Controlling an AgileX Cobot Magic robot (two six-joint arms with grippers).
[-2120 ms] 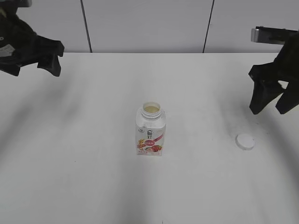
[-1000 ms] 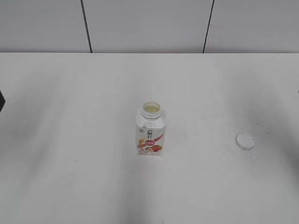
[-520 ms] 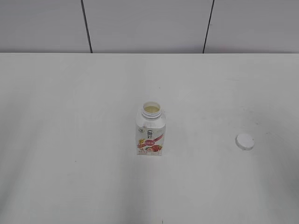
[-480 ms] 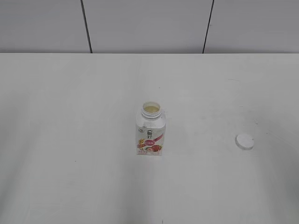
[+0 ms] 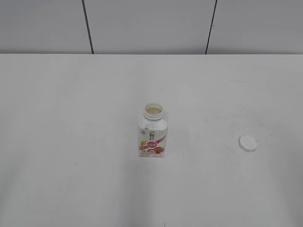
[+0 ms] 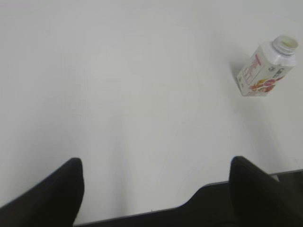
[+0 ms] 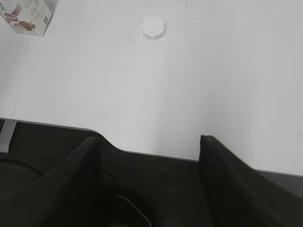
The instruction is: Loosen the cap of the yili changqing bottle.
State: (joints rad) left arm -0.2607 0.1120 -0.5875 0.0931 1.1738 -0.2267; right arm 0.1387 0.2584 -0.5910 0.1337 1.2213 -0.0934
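The yili changqing bottle (image 5: 153, 132) stands upright at the middle of the white table, its neck open with pale liquid showing. It also shows in the left wrist view (image 6: 265, 67) and partly in the right wrist view (image 7: 28, 16). The white cap (image 5: 248, 143) lies flat on the table to the bottle's right, apart from it; it also shows in the right wrist view (image 7: 154, 27). Both grippers are out of the exterior view. My left gripper (image 6: 156, 165) is open and empty, far from the bottle. My right gripper (image 7: 149, 142) is open and empty over the table's front edge.
The white table (image 5: 71, 118) runs back to a grey panelled wall (image 5: 147, 26). The table's dark front edge shows in the left wrist view (image 6: 208, 203) and in the right wrist view (image 7: 142, 184).
Both arms, seen at the far left and right of the exterior view two seconds ago, have drawn back out of that view. The bottle and the cap have not moved.
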